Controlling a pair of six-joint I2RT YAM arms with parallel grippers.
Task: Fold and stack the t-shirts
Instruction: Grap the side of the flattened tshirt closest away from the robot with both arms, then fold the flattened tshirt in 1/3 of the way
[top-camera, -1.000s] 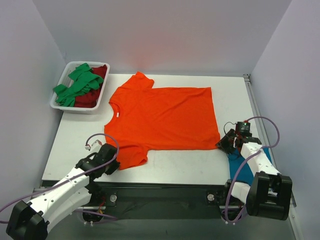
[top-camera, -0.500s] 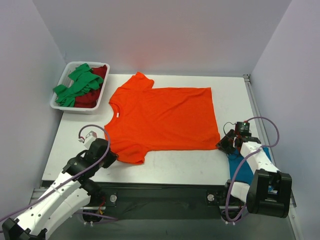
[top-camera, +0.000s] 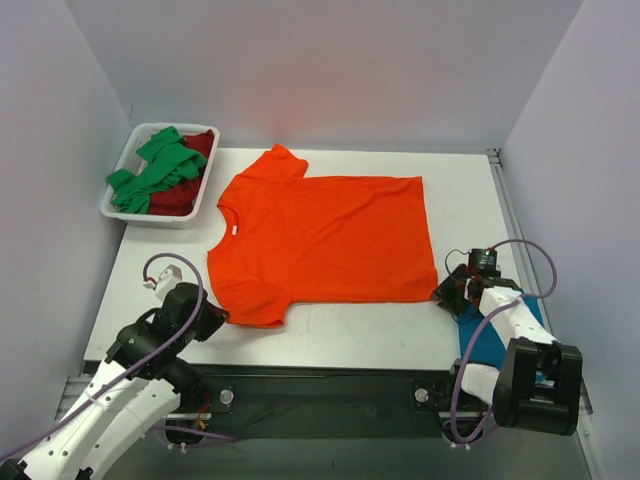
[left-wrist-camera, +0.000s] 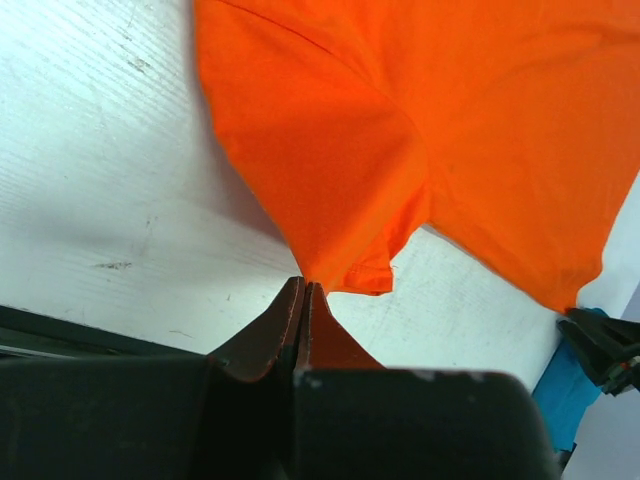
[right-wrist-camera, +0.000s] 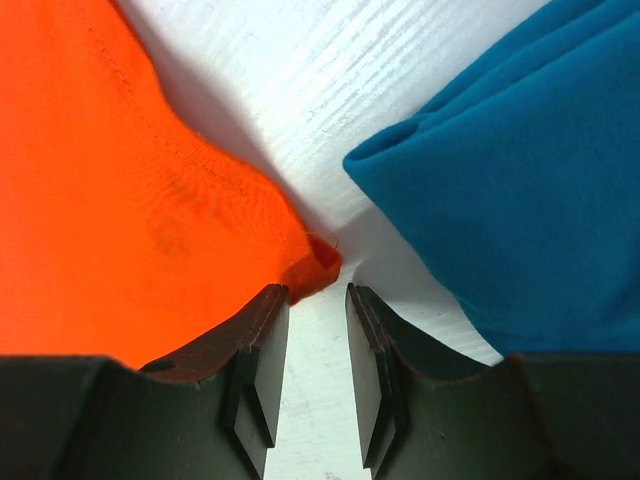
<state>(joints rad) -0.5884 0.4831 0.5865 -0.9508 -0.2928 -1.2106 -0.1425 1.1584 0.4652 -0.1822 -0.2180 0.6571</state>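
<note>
The orange t-shirt (top-camera: 325, 235) lies spread flat on the white table (top-camera: 380, 335), collar to the left. My left gripper (top-camera: 212, 318) is shut on the edge of its near sleeve (left-wrist-camera: 345, 215); in the left wrist view the jaws (left-wrist-camera: 303, 287) meet with orange cloth pinched at their tips. My right gripper (top-camera: 447, 292) is at the shirt's near right hem corner (right-wrist-camera: 318, 257). Its jaws (right-wrist-camera: 317, 292) are a little apart, with the corner just ahead of the tips and not between them. The teal blue t-shirt (top-camera: 488, 338) lies bunched at the near right edge, also in the right wrist view (right-wrist-camera: 520, 180).
A white tray (top-camera: 114, 208) at the far left holds the green t-shirt (top-camera: 155, 170) and the dark red t-shirt (top-camera: 185, 190). Grey walls close in the table on the left, back and right. The table's near edge lies just behind both grippers.
My left arm has risen and lifted the edge of the near sleeve with it. My right gripper has hardly moved at the hem corner.
</note>
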